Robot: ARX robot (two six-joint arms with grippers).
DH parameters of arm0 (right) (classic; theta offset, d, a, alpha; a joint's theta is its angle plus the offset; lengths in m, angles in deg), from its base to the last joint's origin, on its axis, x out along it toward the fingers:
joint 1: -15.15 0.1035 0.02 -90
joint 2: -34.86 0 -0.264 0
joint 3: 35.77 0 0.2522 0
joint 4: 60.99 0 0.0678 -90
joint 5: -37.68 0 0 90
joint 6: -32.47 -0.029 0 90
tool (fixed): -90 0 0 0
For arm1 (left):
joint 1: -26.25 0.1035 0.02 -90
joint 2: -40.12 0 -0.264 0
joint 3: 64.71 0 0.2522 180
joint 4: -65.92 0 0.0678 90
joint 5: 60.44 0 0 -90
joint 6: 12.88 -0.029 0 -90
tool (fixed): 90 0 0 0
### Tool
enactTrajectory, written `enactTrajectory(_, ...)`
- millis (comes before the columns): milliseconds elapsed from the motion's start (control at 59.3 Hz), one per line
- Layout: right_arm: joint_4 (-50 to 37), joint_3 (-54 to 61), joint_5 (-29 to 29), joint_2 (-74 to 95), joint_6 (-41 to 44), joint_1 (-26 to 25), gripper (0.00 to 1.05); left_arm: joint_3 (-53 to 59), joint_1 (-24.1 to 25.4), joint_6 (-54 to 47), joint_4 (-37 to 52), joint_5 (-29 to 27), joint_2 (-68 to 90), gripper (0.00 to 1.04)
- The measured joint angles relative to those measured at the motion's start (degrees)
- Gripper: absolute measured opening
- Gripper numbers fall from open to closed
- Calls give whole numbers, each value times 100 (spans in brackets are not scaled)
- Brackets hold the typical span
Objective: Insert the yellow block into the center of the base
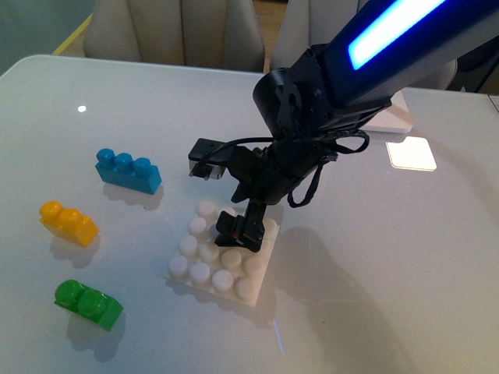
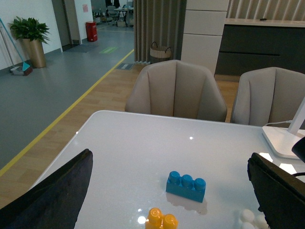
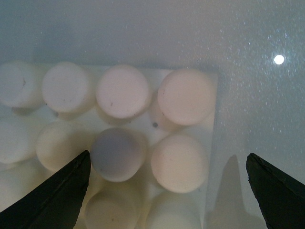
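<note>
The yellow block (image 1: 69,223) lies on the white table at the left, apart from everything; the left wrist view shows the yellow block (image 2: 161,220) at its lower edge. The white studded base (image 1: 204,265) sits mid-table. My right gripper (image 1: 240,230) hangs open just over the base's far right part. In the right wrist view the base (image 3: 209,138) fills the left and lower part of the frame, and the right gripper (image 3: 167,157) straddles studs near its edge, holding nothing. My left gripper (image 2: 170,155) is open and empty, above the table and facing the bricks; it is out of the front view.
A blue three-stud brick (image 1: 129,171) lies behind the yellow block, and a green brick (image 1: 88,304) lies in front of it. A flat white lamp foot (image 1: 390,117) stands at the back right. Two chairs (image 2: 175,90) stand beyond the table's far edge.
</note>
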Motion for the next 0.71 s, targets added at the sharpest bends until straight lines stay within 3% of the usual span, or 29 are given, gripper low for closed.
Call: enactTrajectory(708, 293, -1252, -243, 577, -94, 374, 96, 0, 0, 0, 0, 0, 0, 97)
